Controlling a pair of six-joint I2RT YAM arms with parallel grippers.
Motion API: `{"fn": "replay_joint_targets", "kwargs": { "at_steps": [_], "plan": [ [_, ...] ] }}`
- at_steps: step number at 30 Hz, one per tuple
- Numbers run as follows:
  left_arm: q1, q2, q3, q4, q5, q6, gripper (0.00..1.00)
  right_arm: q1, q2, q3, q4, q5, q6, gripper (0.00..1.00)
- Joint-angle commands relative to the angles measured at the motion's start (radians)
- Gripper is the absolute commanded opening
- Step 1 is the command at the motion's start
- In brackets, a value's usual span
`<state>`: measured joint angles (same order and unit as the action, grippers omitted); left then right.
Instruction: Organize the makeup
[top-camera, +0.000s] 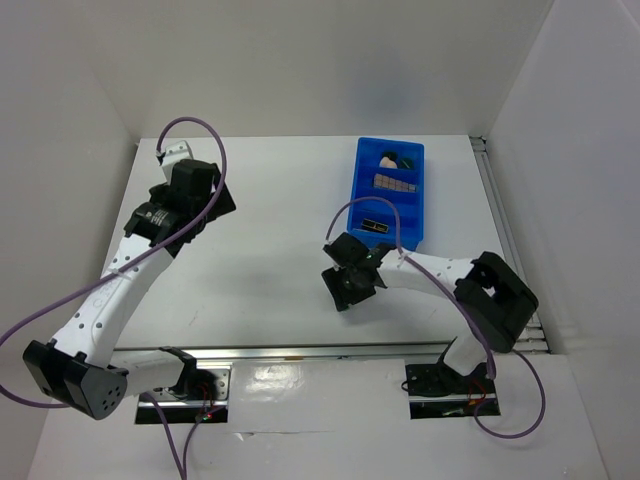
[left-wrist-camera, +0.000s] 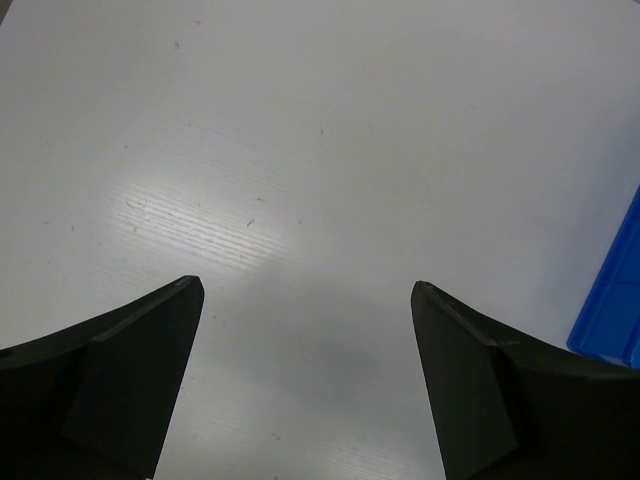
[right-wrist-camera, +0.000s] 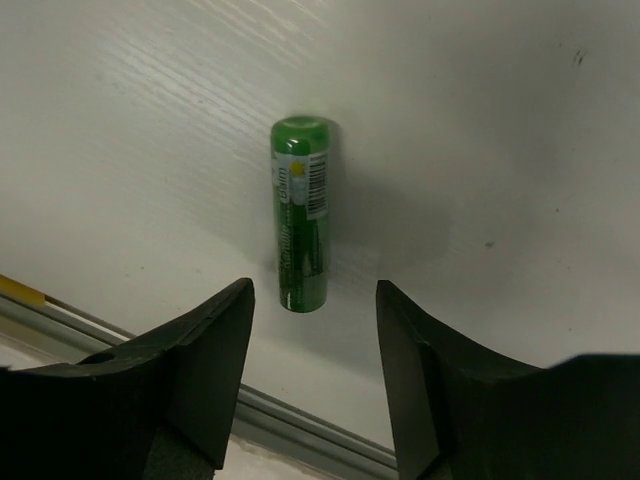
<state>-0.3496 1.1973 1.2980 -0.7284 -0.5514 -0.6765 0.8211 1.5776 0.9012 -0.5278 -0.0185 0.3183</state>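
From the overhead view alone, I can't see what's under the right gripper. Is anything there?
Observer: Yes. The right wrist camera shows a green tube on the table, in line with the gap of the right gripper.
Reviewer: Is it gripped?
Observer: No. The jaws stand open, and the tube sits apart from both fingers.
Reviewer: Is the left gripper holding anything?
Observer: No. In its wrist camera the left gripper is open with nothing between the fingers, and a corner of the blue bin shows at the right edge.
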Motion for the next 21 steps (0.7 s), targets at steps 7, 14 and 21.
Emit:
{"fn": "replay_joint_targets", "kwargs": {
  "at_steps": [7,14,21],
  "plan": [
    [0.004,-0.001,0.029,0.030,-0.001,0.025,0.99,0.012,0.065,-0.007,0.055,0.040,0.065,0.48],
    [0.004,-0.001,0.029,0.030,-0.001,0.025,0.99,0.012,0.074,0.024,0.055,0.078,0.055,0.45],
    [0.004,-0.001,0.029,0.030,-0.001,0.025,0.99,0.012,0.140,0.083,0.074,0.078,0.034,0.32]
  ]
}}
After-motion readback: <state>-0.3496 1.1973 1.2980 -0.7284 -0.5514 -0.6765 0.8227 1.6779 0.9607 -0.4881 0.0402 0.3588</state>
